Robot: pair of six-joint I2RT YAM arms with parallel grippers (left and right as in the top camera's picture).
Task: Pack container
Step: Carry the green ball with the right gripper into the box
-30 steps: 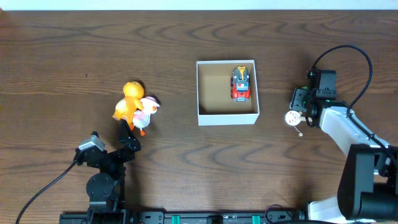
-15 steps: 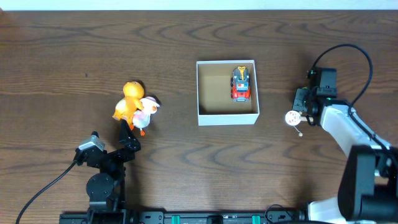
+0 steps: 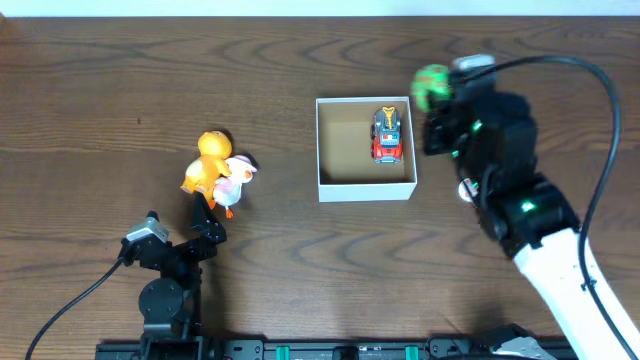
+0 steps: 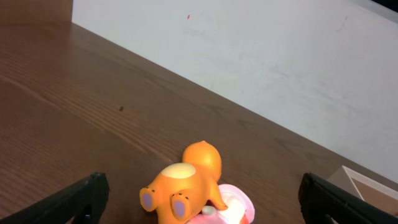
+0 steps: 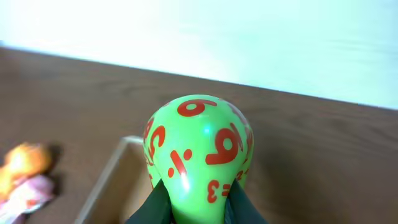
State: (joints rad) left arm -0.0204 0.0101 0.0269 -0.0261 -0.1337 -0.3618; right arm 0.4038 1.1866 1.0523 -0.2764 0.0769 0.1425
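The toy truck (image 3: 387, 135) lies in the container (image 3: 366, 190), by its right rear corner. Two toy figures (image 3: 220, 172) lie touching, well left of it; the round toy (image 3: 433, 85) hangs just right of that corner.

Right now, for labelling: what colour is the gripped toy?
Green toy with red numerals; right wrist view.
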